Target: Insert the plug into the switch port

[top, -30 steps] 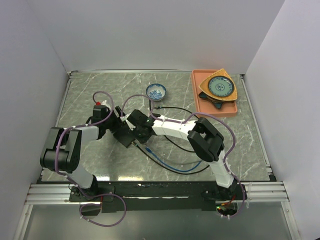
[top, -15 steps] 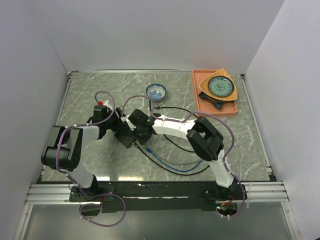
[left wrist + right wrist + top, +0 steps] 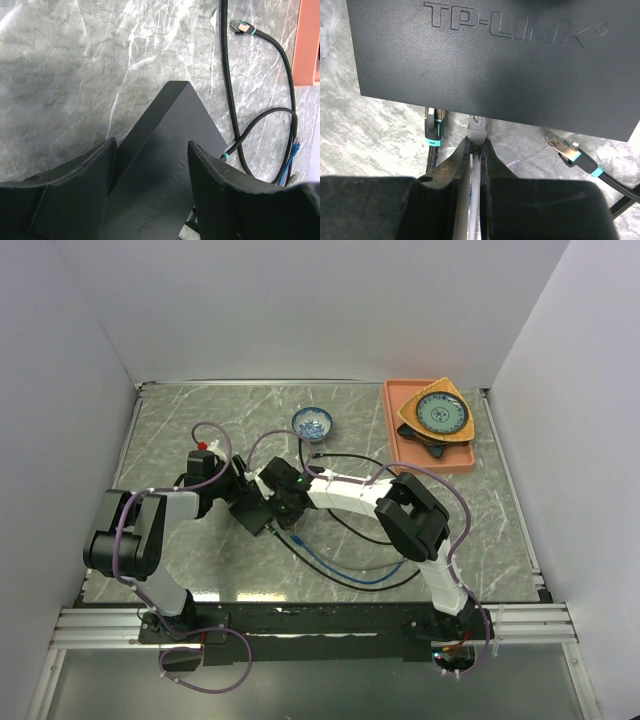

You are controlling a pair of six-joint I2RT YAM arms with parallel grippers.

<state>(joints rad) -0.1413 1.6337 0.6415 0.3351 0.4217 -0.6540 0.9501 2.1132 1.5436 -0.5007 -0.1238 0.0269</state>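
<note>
- left gripper (image 3: 151,147) astride TP-Link switch (image 3: 167,120) — a finger on each side; grip cannot be told
- switch on marble table (image 3: 200,420), left of centre
- right gripper (image 3: 475,145) pinched shut on grey plug (image 3: 476,129) — tip at switch's port edge

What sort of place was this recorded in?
Probably a robot lab test cell: a marble-patterned tabletop boxed in by bare white walls, an aluminium rail along the near edge, and staged props such as a network switch and an orange tray of dishes.

Plain white walls (image 3: 300,310) enclose a grey marble-patterned surface (image 3: 180,410), evenly lit; an aluminium rail (image 3: 530,625) edges its near side.
</note>
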